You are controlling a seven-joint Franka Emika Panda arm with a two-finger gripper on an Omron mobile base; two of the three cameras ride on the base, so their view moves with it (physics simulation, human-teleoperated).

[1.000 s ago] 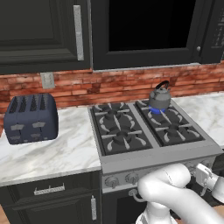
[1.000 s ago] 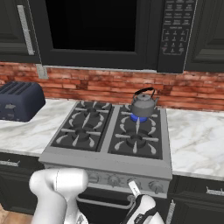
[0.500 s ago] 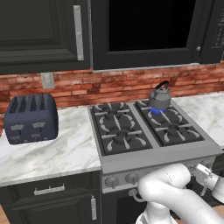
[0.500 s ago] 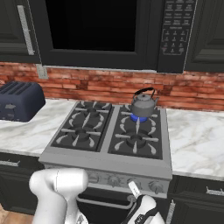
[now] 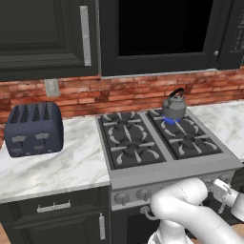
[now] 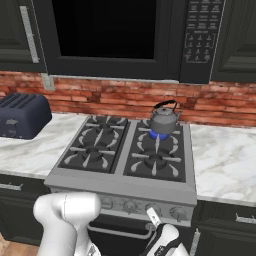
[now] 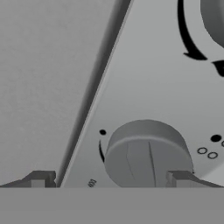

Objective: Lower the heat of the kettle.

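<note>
The grey kettle (image 5: 174,107) (image 6: 163,120) stands on the stove's back right burner, over a small blue flame (image 6: 159,135). Low in front of the stove's front panel (image 6: 120,202), my gripper (image 6: 153,216) (image 5: 225,189) points at the row of knobs. In the hand view the gripper (image 7: 110,178) is open, its dark fingertips (image 7: 41,177) set wide apart. A round grey knob (image 7: 146,153) sits close ahead between them, nearer the right tip. Neither tip touches it. Part of another knob (image 7: 214,17) shows at the upper right of that view.
A dark blue toaster (image 5: 33,129) sits on the marble counter (image 5: 71,164) left of the stove. The brick backsplash (image 6: 215,102), a dark microwave (image 6: 200,35) and cabinets rise behind it. Dark drawers and the oven door handle (image 6: 117,231) lie below the panel.
</note>
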